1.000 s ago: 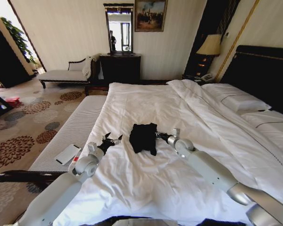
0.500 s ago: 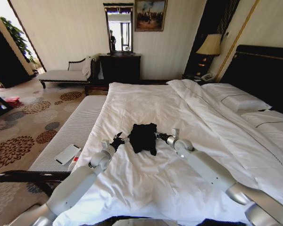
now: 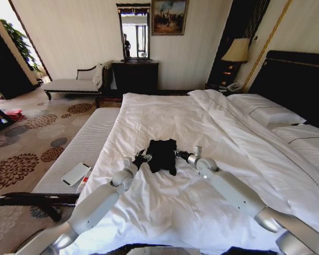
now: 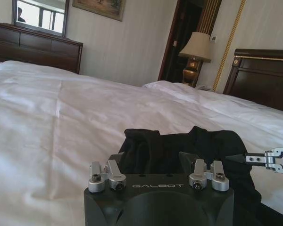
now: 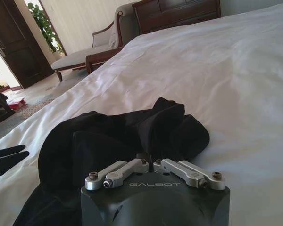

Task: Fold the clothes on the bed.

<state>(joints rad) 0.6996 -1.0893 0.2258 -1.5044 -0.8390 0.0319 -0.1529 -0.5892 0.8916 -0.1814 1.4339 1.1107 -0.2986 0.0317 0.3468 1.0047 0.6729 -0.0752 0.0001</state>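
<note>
The clothes (image 3: pixel 162 154) are one crumpled black T-shirt lying in the middle of the bed (image 3: pixel 165 207), on its white duvet. My left gripper (image 3: pixel 141 158) is open at the shirt's left edge, low over the duvet. The left wrist view has the shirt (image 4: pixel 179 146) just beyond that gripper (image 4: pixel 151 159). My right gripper (image 3: pixel 178 154) is at the shirt's right edge, shut on the fabric. In the right wrist view the shirt (image 5: pixel 118 134) bunches right against this gripper (image 5: pixel 148 159), and the left gripper (image 5: pixel 7 156) shows open beyond the shirt. The right gripper's (image 4: pixel 233 159) pointed tip meets the shirt's edge.
A white-striped bench (image 3: pixel 87 141) runs along the bed's left side with a flat white item (image 3: pixel 76 173) on it. Pillows (image 3: pixel 266 114) and a dark headboard (image 3: pixel 300 79) are to the right. A dresser (image 3: pixel 135 74) and chaise (image 3: pixel 74 84) stand at the far wall.
My left arm has reached forward and to the right, bringing its open gripper from the bare duvet up to the shirt's left edge. The right gripper and shirt have stayed put.
</note>
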